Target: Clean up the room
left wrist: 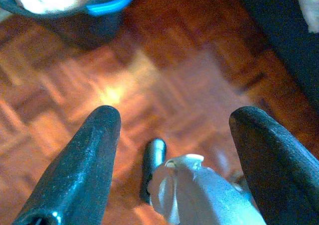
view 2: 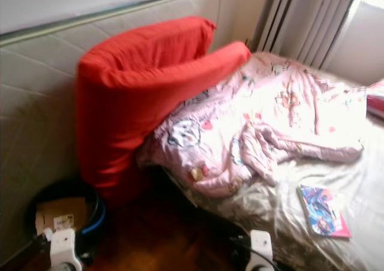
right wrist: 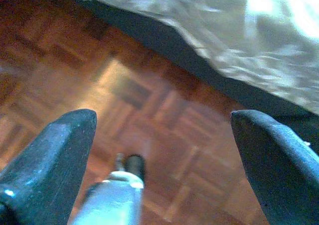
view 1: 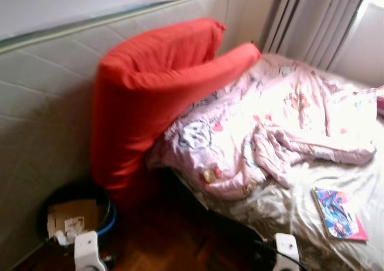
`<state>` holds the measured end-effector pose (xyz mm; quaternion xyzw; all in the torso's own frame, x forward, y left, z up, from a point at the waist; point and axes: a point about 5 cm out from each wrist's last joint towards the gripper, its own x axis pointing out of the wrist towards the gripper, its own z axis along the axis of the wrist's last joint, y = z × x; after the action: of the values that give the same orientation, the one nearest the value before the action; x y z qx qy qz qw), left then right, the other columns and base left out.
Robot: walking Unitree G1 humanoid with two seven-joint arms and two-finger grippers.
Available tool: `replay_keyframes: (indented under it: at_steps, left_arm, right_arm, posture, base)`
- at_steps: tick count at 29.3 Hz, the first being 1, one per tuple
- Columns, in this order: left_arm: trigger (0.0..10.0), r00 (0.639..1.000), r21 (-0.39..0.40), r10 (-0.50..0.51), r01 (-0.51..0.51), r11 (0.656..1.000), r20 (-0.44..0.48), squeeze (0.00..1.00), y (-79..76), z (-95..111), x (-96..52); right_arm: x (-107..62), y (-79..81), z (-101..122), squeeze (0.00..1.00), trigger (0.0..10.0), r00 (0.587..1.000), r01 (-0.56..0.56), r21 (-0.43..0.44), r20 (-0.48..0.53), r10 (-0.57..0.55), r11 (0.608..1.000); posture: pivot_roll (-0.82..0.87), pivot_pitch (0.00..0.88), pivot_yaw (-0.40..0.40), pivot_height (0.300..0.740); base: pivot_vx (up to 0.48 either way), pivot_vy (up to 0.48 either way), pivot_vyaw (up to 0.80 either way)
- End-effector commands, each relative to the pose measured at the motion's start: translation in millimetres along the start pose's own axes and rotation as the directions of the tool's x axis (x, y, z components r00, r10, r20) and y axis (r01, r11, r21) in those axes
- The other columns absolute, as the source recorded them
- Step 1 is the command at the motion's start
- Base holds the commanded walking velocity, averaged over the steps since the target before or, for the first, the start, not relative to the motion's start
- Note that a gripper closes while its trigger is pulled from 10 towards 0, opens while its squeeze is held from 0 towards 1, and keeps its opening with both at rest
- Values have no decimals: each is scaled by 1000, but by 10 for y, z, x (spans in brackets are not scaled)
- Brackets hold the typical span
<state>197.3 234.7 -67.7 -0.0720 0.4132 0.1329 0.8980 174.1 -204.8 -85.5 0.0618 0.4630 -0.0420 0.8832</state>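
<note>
Currently facing bed point(view 1: 282, 214) corner. Red cushion point(view 1: 150, 97) propped upright against the mattress point(view 1: 48, 121) leaning on the wall, top end resting on the pink quilt point(view 1: 270, 127). Quilt crumpled across bed's head end. Comic book point(view 1: 337, 214) flat near the bed's front edge, right side. Black bin point(view 1: 75, 217) with cardboard on parquet floor point(left wrist: 164, 85), below cushion. Left gripper point(left wrist: 174, 120) wide open, holding nothing, over floor. Right gripper point(right wrist: 162, 123) likewise spread wide, empty, beside bed edge.
</note>
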Motion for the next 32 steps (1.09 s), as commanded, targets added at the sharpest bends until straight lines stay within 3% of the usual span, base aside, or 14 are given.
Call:
replay_keyframes:
  at_steps: [1,5,32]
  left_arm:
    - [10000,1000,12,24,-23,1000,-15,0,89,-9,-8]
    - [10000,1000,14,23,-23,1000,-16,0,93,-6,-8]
    - [10000,1000,21,21,-20,1000,-15,0,95,16,-4]
  right_arm:
    - [17,57,54,0,10000,1000,-9,15,18,9,1000]
    - [18,62,52,0,10000,1000,-9,16,15,9,1000]
    - [22,69,69,0,10000,1000,-5,25,20,4,1000]
  posture:
    - [135,0,-65,740]
    - [134,1,-62,740]
    - [113,25,-55,740]
  base:
    - [0,-428,0]
    - [0,-427,-136]
    - [0,-427,-777]
